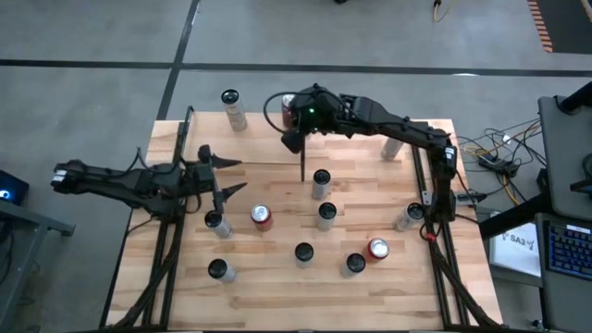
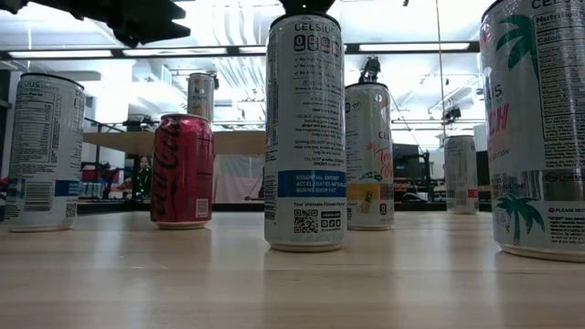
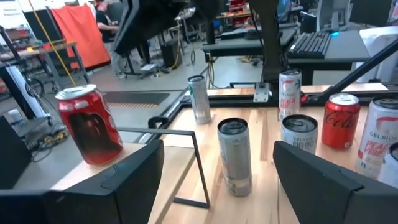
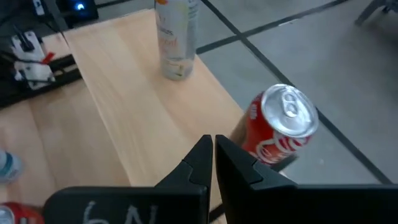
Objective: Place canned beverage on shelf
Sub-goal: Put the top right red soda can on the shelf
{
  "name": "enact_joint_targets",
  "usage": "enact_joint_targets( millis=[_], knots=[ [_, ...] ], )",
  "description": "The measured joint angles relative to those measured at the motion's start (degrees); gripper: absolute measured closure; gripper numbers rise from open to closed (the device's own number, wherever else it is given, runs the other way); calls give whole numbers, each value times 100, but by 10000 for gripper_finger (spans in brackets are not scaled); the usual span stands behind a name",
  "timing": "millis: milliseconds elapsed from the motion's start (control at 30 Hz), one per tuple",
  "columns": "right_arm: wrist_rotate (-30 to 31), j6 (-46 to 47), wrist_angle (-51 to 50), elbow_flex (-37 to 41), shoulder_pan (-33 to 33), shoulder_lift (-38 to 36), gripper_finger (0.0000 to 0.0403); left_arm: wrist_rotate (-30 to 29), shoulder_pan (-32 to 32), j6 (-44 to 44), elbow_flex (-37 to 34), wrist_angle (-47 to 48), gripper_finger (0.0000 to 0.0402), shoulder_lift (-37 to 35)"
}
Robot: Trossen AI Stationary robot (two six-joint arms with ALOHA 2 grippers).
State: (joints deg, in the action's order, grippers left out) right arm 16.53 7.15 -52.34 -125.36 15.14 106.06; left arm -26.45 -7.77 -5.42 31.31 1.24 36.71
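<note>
A red cola can [image 1: 289, 109] stands upright on its base at the far right corner of the shelf [image 1: 250, 143]; in the right wrist view the can [image 4: 283, 127] is close to the shelf's edge. My right gripper [image 4: 213, 152] hovers shut and empty above the shelf [image 4: 143, 106], just nearer than that can [image 1: 292, 139]. A pale can [image 1: 232, 109] stands at the shelf's far left. My left gripper [image 1: 230, 176] waits open at the table's left, beside the shelf's near edge, with nothing between its fingers [image 3: 130, 177].
Several silver cans [image 1: 321, 183] [image 1: 326, 215] [image 1: 303, 252] and two red ones [image 1: 262, 215] [image 1: 377, 248] stand across the tabletop [image 1: 277, 296]. A can [image 1: 215, 222] stands close to my left gripper. The shelf's thin black post [image 3: 200, 165] stands ahead of it.
</note>
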Motion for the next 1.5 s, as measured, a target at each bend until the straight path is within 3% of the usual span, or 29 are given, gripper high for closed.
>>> enact_joint_targets(
  millis=[300, 533, 733, 1067, 1500],
  knots=[
    [-69, -378, 49, 3, 949, -15, 392, 1, -2, 2, -2, -515, 116, 427],
    [-1454, -433, 937, 394, 1888, -4, 392, -3, -2, 1, 4, -528, 116, 440],
    [-1661, -458, 1353, 872, 2271, 2, 392, -5, -2, 1, 5, -526, 116, 431],
    [-2037, -333, 1547, 1432, 2224, 2, 392, -12, -2, -89, 11, -530, 116, 428],
    [-2275, -232, 1521, 1466, 1928, 0, 392, -14, -2, -102, 15, -536, 116, 434]
  ],
)
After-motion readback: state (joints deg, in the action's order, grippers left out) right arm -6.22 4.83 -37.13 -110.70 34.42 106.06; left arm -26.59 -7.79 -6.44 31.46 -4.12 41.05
